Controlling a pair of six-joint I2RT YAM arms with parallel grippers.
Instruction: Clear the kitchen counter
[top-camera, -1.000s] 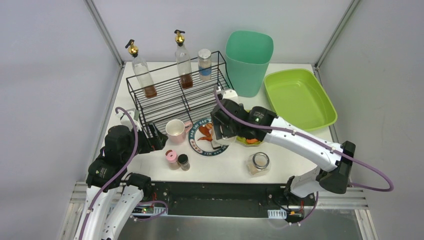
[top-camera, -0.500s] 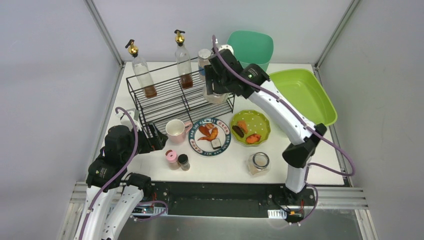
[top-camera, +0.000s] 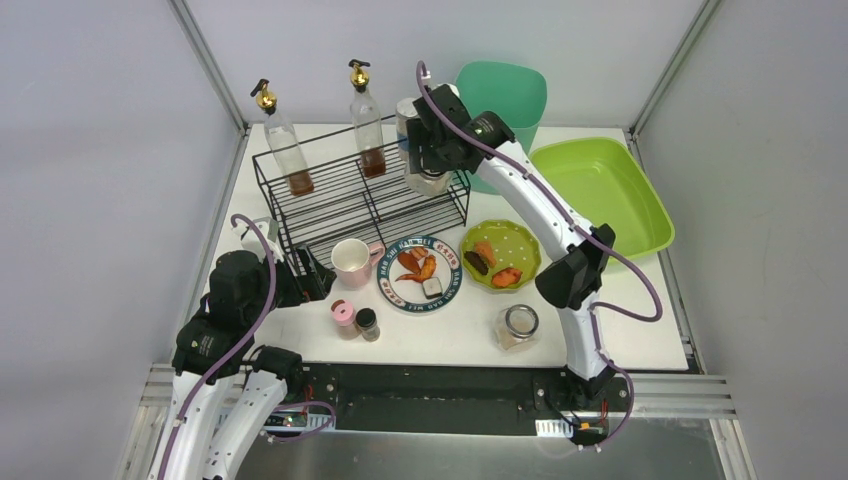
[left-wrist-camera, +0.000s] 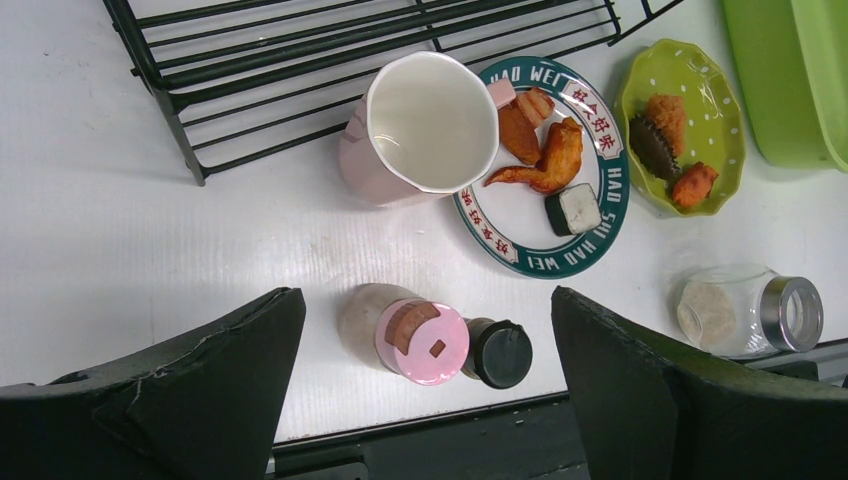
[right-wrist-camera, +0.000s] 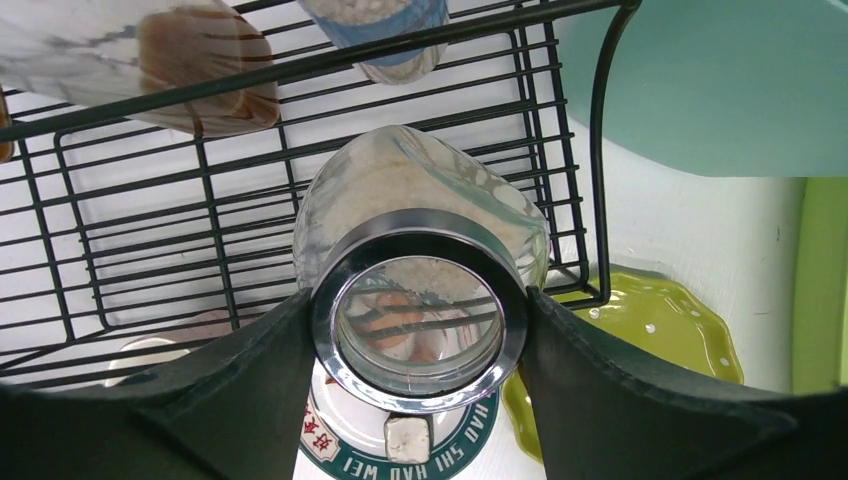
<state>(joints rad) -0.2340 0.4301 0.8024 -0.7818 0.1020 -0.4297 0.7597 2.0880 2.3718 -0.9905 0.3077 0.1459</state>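
Clamping jar (right-wrist-camera: 420, 290) in right gripper (top-camera: 432, 165) over rack (top-camera: 330, 200), twelve o'clock. Hovering left gripper (top-camera: 318, 277) spread wide, eight o'clock. Leaving cup (top-camera: 351, 260), plates (top-camera: 421, 272), shakers (top-camera: 344, 317) on counter (top-camera: 450, 340).

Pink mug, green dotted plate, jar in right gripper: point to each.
Pink mug (left-wrist-camera: 432, 122): left wrist view, interior.
Green dotted plate (top-camera: 523, 248): top view, bare right part.
Jar (right-wrist-camera: 420, 185): right wrist view, glass body.
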